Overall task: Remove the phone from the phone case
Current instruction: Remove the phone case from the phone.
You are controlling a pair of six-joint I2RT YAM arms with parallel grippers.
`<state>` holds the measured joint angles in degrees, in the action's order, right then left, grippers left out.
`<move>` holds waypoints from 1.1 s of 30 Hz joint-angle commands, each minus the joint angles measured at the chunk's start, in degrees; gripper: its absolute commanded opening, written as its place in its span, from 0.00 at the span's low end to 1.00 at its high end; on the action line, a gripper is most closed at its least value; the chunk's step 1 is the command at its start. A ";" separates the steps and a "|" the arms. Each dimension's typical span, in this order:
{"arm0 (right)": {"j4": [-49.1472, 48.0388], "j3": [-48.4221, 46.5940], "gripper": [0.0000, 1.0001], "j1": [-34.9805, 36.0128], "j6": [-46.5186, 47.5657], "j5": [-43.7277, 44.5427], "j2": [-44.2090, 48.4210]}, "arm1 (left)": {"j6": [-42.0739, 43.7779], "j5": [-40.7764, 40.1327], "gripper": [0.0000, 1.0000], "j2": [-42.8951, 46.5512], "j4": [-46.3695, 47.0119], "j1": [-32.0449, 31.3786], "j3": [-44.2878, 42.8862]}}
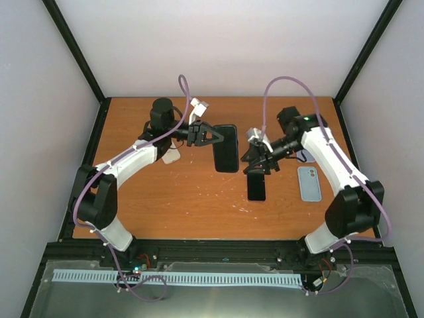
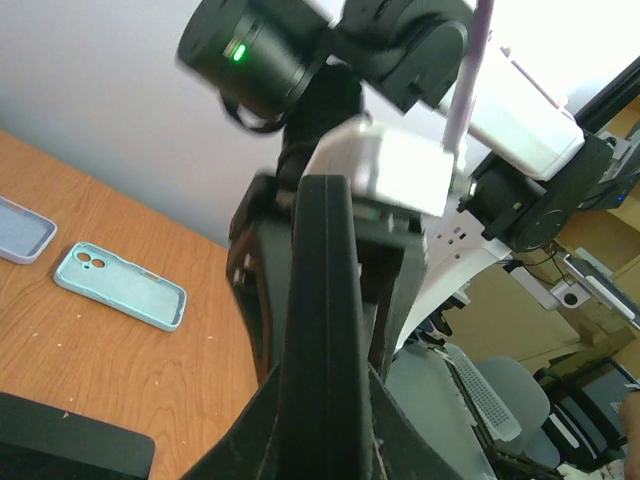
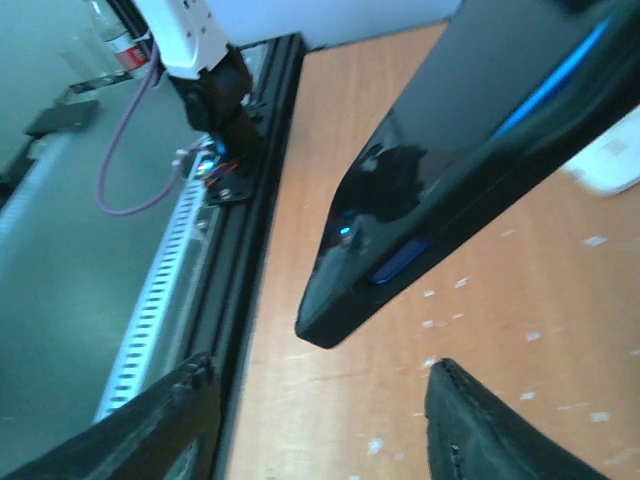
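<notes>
My left gripper (image 1: 207,136) is shut on the long edge of the black phone case (image 1: 226,147) at the table's middle back. In the left wrist view the phone case (image 2: 318,300) stands edge-on between the jaws of the left gripper (image 2: 325,405). The phone is still in the case; another black phone (image 1: 257,187) lies flat on the wood just right of centre. My right gripper (image 1: 258,165) hovers over the other phone's far end. The right wrist view shows the glossy phone (image 3: 450,170) beyond the right gripper (image 3: 322,372), which is open with nothing between its fingers.
A light blue case (image 1: 309,183) lies on the table at the right, also seen as the light blue case (image 2: 120,286) from the left wrist. A lavender case (image 2: 18,228) lies beyond it. A white object (image 1: 171,158) sits under the left arm. The black rail (image 3: 240,230) borders the near edge.
</notes>
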<state>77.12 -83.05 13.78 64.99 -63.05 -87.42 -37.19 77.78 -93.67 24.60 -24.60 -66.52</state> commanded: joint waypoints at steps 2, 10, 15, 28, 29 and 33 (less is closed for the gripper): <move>8.91 1.31 0.52 4.04 7.84 1.00 -2.44 | -8.26 -0.16 0.05 1.33 6.89 -0.01 -3.84; -1.03 3.87 0.47 8.19 -0.94 3.60 2.67 | -15.53 -0.44 0.04 -0.08 10.14 0.25 -4.60; -1.52 2.44 0.47 8.46 -3.04 2.86 2.48 | -17.56 0.61 0.04 -0.29 13.03 0.25 -4.28; -3.37 0.33 0.41 8.45 -9.25 0.60 1.04 | -18.39 4.25 0.03 -0.58 15.17 0.26 -3.39; -3.24 0.08 0.41 8.46 -9.33 0.33 0.92 | -18.26 4.26 0.03 -0.37 15.29 0.25 -3.29; -4.53 -0.31 0.40 8.46 -11.16 0.19 0.84 | -17.78 4.82 0.02 -0.32 15.31 0.25 -2.88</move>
<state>73.82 -81.71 21.89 56.12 -61.34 -86.06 -54.72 81.10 -94.35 36.53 -24.49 -68.14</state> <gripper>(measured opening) 0.401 0.116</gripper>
